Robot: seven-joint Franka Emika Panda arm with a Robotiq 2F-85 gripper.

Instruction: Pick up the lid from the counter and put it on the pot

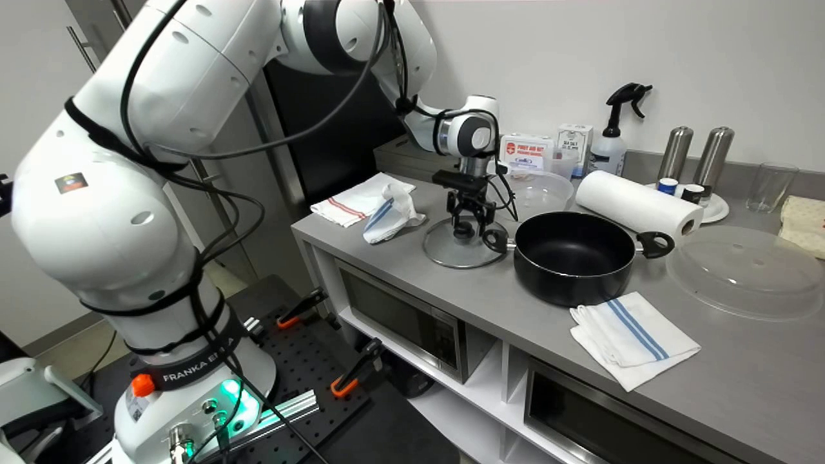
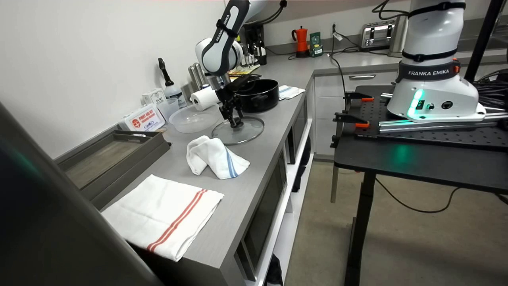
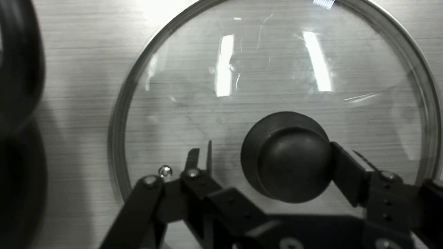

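The clear glass lid (image 1: 441, 250) with its metal rim lies flat on the grey counter (image 1: 728, 380); it also shows in an exterior view (image 2: 250, 131) and fills much of the wrist view (image 3: 193, 107). Its dark knob (image 3: 294, 162) points up. My gripper (image 3: 271, 152) is open, down at the knob, with one finger on each side. The right finger in the wrist view is at or against the knob; the left finger stands apart from it. The black pot (image 1: 573, 258) stands uncovered beside the lid, one handle near the lid's rim; it also shows in an exterior view (image 2: 258, 99).
A clear plastic bowl (image 2: 194, 120) and a paper towel roll (image 1: 631, 201) stand behind the lid and pot. A larger clear disc (image 1: 747, 274) lies beyond the pot. Folded towels lie by the pot (image 1: 638, 338) and on the lid's other side (image 2: 216, 159).
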